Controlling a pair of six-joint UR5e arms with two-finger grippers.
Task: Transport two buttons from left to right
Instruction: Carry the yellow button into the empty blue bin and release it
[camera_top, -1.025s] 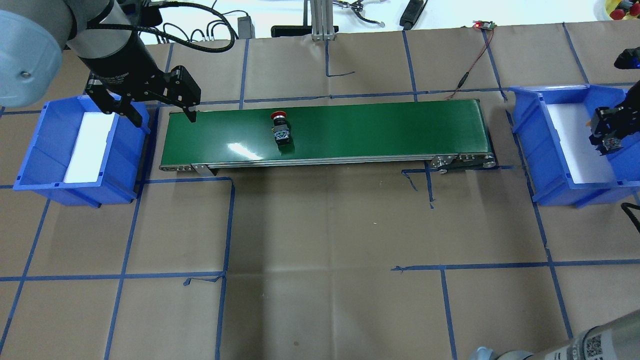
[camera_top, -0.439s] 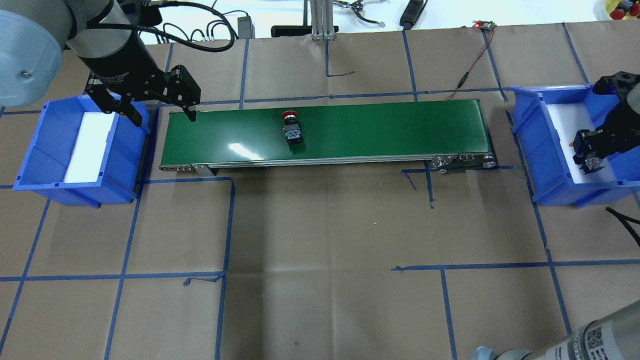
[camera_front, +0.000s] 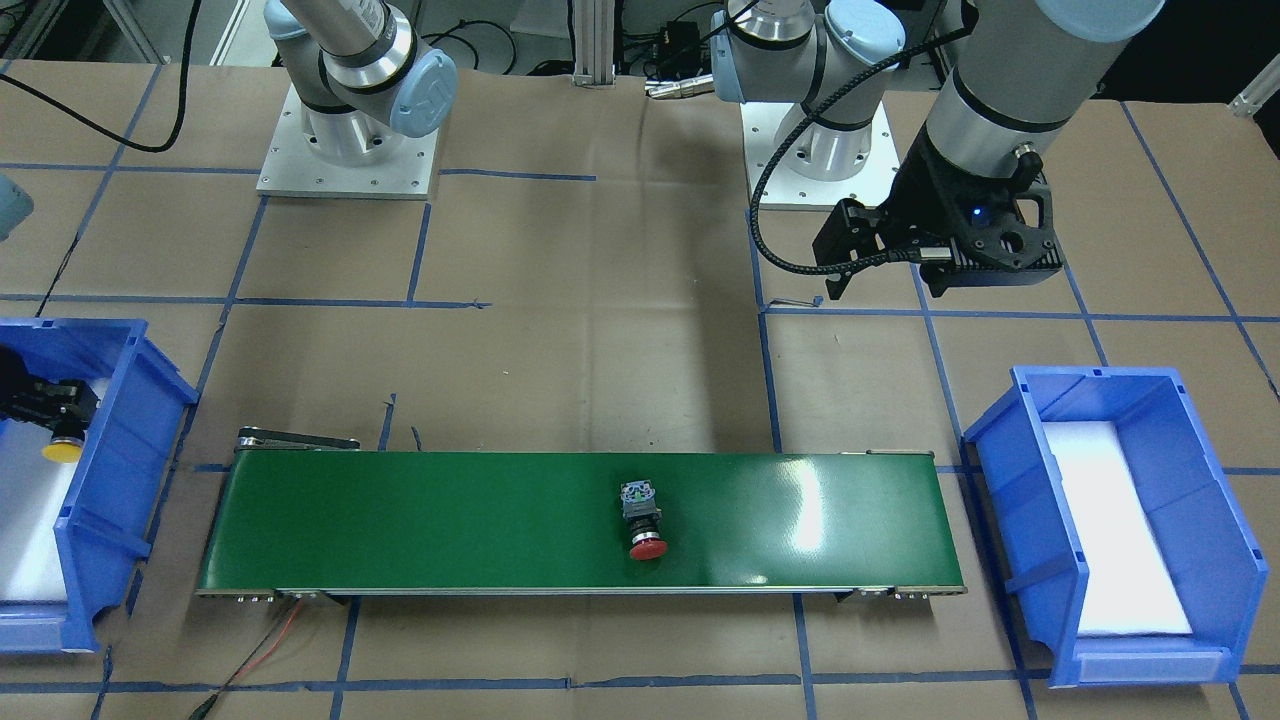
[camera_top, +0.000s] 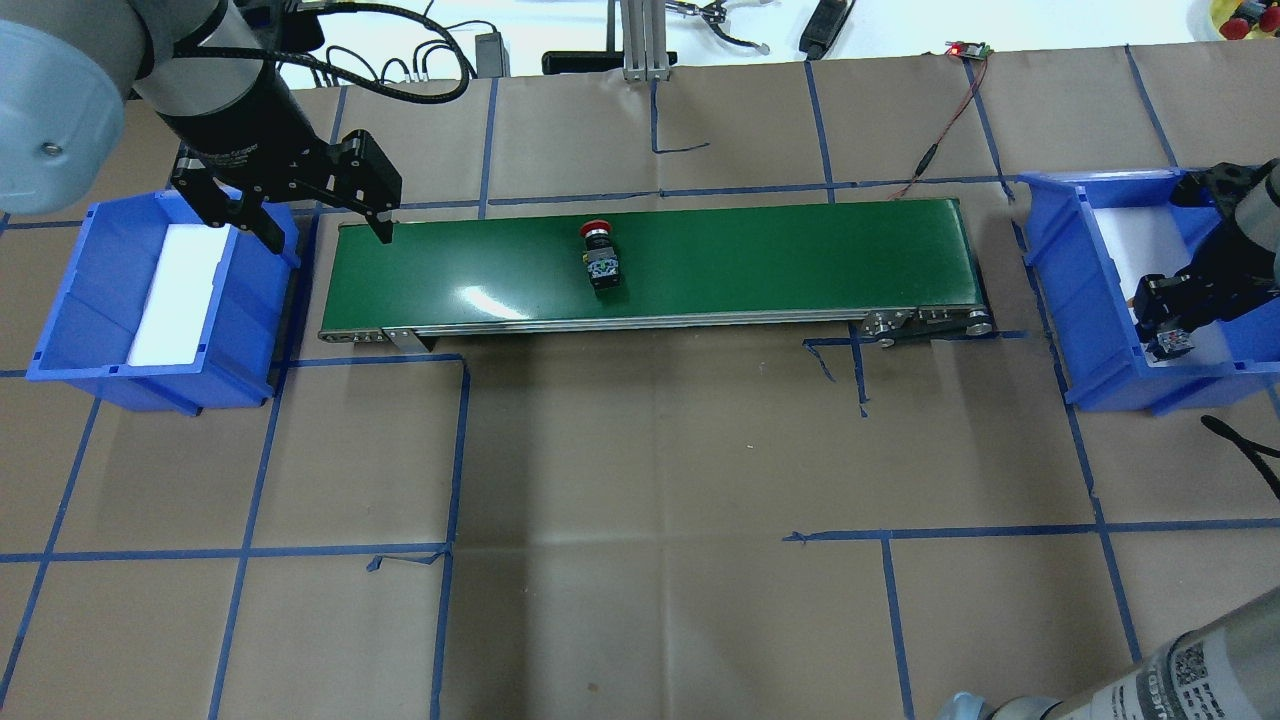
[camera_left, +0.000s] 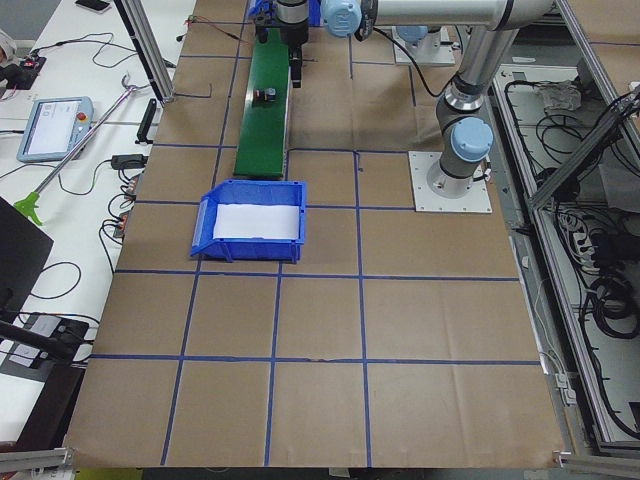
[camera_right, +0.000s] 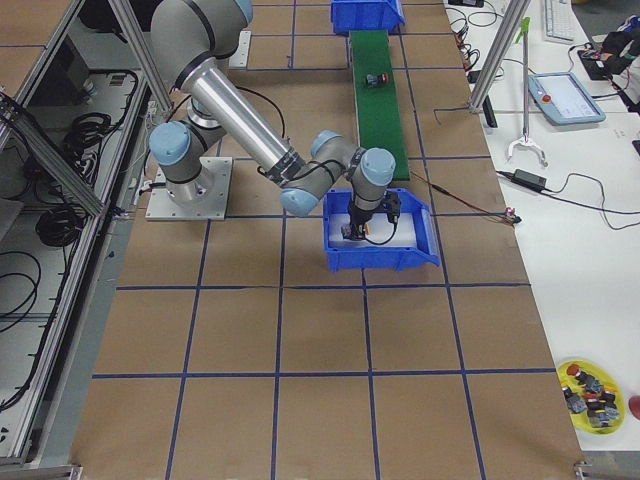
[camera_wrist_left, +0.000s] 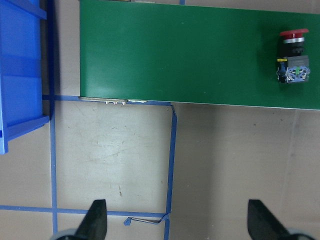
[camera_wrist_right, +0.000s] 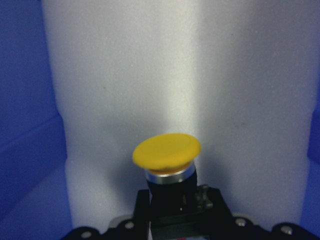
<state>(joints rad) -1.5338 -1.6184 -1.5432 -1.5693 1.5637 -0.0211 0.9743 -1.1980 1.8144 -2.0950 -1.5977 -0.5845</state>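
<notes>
The red-capped button lies on its side on the green conveyor belt, left of the belt's middle; it also shows in the front view and the left wrist view. My left gripper hangs open and empty above the belt's left end. The yellow-capped button is held by its black body in my right gripper, which is shut on it inside the right blue bin, just above the white foam. Its yellow cap points away from the robot.
The left blue bin holds only a white foam pad. A red and black wire runs from the belt's far right corner to a small board. Blue tape lines cross the brown paper table.
The red button has ridden the belt to the right. My right gripper has carried the yellow button toward the bin's near end. The left arm has stayed still.
</notes>
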